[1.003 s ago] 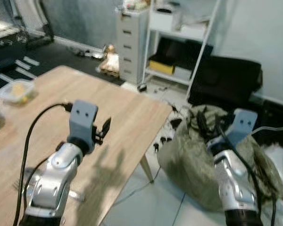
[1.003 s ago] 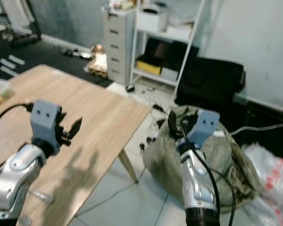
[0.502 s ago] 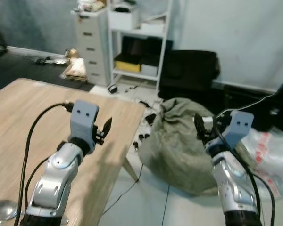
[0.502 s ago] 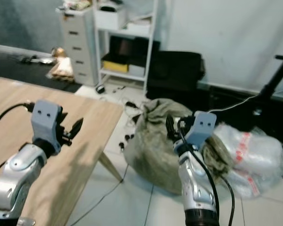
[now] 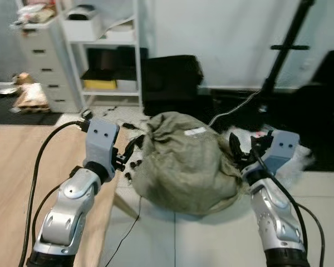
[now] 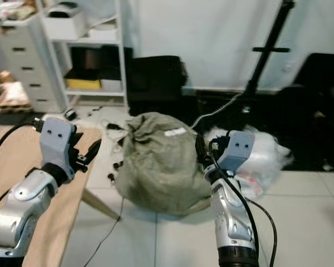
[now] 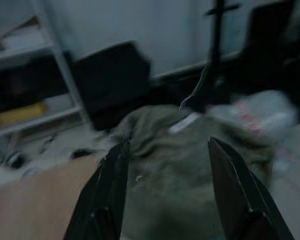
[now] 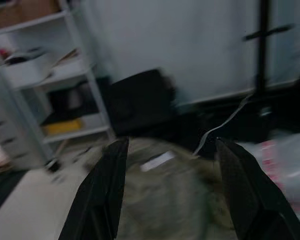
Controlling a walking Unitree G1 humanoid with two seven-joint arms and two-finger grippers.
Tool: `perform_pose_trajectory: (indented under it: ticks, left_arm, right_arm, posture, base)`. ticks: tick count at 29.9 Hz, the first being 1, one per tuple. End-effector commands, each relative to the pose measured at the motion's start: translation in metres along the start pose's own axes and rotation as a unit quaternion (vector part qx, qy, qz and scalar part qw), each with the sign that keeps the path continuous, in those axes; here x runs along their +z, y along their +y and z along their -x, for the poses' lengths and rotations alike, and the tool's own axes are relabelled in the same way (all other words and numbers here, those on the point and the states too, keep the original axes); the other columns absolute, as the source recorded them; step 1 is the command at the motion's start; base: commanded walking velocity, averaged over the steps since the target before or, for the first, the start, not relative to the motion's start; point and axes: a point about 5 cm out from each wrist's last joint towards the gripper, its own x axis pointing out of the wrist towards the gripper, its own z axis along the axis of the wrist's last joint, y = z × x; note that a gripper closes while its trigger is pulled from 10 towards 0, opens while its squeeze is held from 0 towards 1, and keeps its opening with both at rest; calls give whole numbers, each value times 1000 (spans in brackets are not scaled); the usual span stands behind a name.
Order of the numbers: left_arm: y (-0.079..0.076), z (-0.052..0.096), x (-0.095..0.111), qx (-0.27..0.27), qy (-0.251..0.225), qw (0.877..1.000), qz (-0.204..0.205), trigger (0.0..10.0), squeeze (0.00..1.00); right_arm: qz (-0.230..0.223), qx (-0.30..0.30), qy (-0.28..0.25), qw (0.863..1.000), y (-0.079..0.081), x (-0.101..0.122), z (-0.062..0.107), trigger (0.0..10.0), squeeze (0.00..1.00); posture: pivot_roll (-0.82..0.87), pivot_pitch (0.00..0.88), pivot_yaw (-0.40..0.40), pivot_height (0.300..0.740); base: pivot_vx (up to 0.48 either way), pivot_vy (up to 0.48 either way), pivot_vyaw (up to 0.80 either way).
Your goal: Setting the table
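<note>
Table (image 5: pixel 11 183) corner, light wood, sits under the left gripper (image 5: pixel 128 151), its 2 fingers spread, holding nothing. Right gripper (image 5: pixel 245 149) also spread and empty, raised over the floor. Ahead between both: bulging olive sack (image 5: pixel 183 164), tied shut, contents hidden. White shelf unit (image 5: pixel 108 50) beyond holds a yellow box (image 5: pixel 103 84).

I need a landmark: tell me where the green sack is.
The green sack lies on the floor straight ahead, right of the wooden table, before the black case.
</note>
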Motion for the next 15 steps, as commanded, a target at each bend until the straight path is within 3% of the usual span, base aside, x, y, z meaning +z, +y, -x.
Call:
perform_pose_trajectory:
  ticks: [1,15]
  left_arm:
    - [1,2,-7,-2,15,1000,4,10000,0]
    - [1,2,-7,-9,16,1000,6,10000,0]
  right_arm:
    - [-2,-3,15,1000,0,-7,3,10000,0]
    - [-3,-2,16,1000,2,-8,3,10000,0]
  posture:
    - [29,0,92,740]
    - [38,0,98,740]
  base:
    - [0,0,-800]
    - [0,0,-800]
